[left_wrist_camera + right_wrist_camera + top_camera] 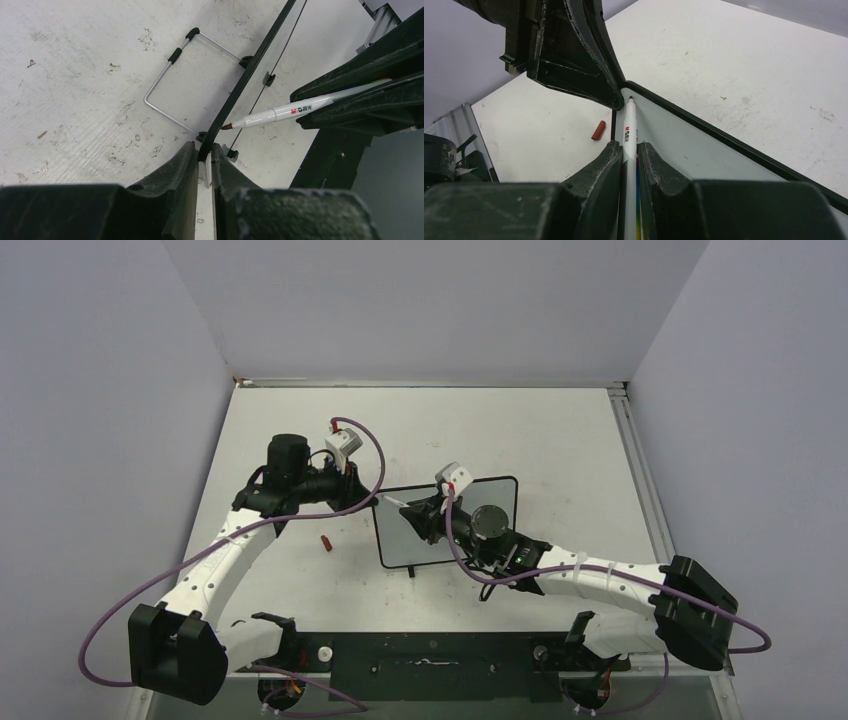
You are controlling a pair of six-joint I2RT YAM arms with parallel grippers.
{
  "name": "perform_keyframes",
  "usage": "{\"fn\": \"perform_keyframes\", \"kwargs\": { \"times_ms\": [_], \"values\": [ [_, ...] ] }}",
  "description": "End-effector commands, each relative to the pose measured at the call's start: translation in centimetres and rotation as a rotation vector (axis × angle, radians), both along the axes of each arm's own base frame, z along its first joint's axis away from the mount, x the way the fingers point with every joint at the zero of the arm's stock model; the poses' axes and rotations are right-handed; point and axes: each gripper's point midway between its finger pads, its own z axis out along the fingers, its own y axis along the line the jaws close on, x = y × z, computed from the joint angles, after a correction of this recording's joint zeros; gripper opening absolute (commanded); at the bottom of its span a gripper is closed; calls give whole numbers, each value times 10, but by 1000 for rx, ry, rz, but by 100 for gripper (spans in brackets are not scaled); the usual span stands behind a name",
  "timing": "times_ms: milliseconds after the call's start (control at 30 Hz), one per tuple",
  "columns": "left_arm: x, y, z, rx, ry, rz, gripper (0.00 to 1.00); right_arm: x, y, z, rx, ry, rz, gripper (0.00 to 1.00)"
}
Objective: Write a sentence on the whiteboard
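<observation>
The whiteboard (400, 545) stands tilted at mid table, with a pale surface and a thin black frame. My left gripper (374, 501) is shut on its upper-left corner; the left wrist view shows both fingers (187, 165) pinching the black frame (240, 85). My right gripper (422, 517) is shut on a white marker (629, 131) over the board face (689, 147). The marker's dark red tip (226, 127) sits at that same corner, just beside the left gripper (589, 65); I cannot tell if it touches. The sentence does not show in any view.
A red marker cap (324, 541) lies on the table left of the board, also in the right wrist view (598, 130). The board's wire stand (162, 87) rests behind it. Walls close three sides; a metal rail (640, 480) runs along the right edge.
</observation>
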Motion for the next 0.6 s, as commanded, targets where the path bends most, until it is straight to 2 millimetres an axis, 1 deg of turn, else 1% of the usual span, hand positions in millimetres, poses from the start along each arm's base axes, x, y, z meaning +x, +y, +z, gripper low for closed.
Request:
{"fn": "perform_keyframes", "kwargs": {
  "times_ms": [0,233,567],
  "values": [
    [4,8,-1,24,-22,24,0,8,7,28,68,-59,-20,5],
    [4,8,0,22,-25,24,0,8,3,17,43,-39,-38,5],
    [4,9,2,20,-30,27,0,2,-4,-4,9,1,-49,5]
  ]
}}
